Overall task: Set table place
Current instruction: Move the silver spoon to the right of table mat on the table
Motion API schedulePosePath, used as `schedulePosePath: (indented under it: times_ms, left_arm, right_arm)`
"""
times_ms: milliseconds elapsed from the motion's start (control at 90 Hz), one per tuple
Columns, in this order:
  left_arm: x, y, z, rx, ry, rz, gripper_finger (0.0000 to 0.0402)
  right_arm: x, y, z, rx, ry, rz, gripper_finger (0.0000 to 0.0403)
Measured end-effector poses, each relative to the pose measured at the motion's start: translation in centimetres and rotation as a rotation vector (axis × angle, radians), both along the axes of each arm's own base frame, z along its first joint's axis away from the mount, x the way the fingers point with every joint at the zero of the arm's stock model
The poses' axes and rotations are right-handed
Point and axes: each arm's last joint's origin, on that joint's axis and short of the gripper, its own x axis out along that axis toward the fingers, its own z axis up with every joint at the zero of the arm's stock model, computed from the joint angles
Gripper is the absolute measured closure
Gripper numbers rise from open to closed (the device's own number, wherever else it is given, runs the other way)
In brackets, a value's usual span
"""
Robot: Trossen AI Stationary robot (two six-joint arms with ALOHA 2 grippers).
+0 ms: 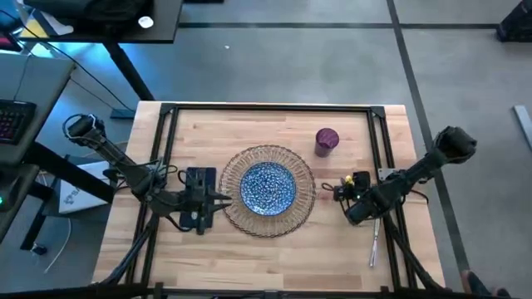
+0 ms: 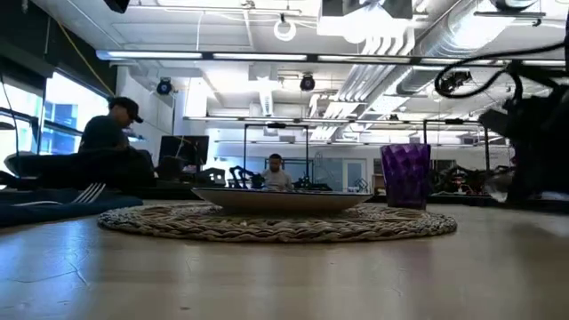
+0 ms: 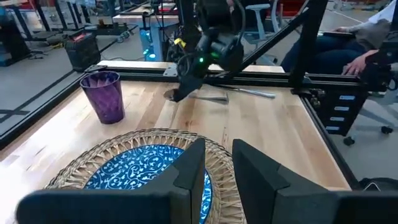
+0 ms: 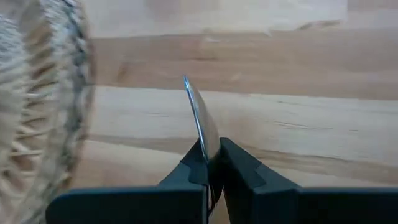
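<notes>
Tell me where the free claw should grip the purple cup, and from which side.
Grip the purple cup across its walls near the rim, coming from above or the table's open far side. It stands upright, apart from the wicker mat, leaving room around it.

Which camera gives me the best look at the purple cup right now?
The left wrist view: the purple cup stands whole and unobstructed. The low view shows it side-on behind the mat; the high view only from above; the right wrist view misses it.
</notes>
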Motion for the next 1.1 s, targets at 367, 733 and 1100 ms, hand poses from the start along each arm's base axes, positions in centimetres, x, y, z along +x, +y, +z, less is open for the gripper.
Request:
schedulePosePath:
  times_ms: [367, 733, 1100]
  left_arm:
    - [0.0, 0.0, 0.0, 0.007, -0.001, 0.002, 0.0337]
    - [0.0, 0.0, 0.0, -0.002, -0.002, 0.004, 0.0337]
    - [0.0, 0.0, 0.0, -0.002, -0.002, 0.005, 0.0337]
  right_arm:
    - [-0.4, -0.1, -0.5, 0.036, 0.040, 0.003, 0.0380]
    - [-0.5, 0.1, 0.7, 0.064, 0.169, 0.002, 0.0265]
    - [0.5, 0.9, 3.3, 0.089, 0.228, 0.042, 0.0245]
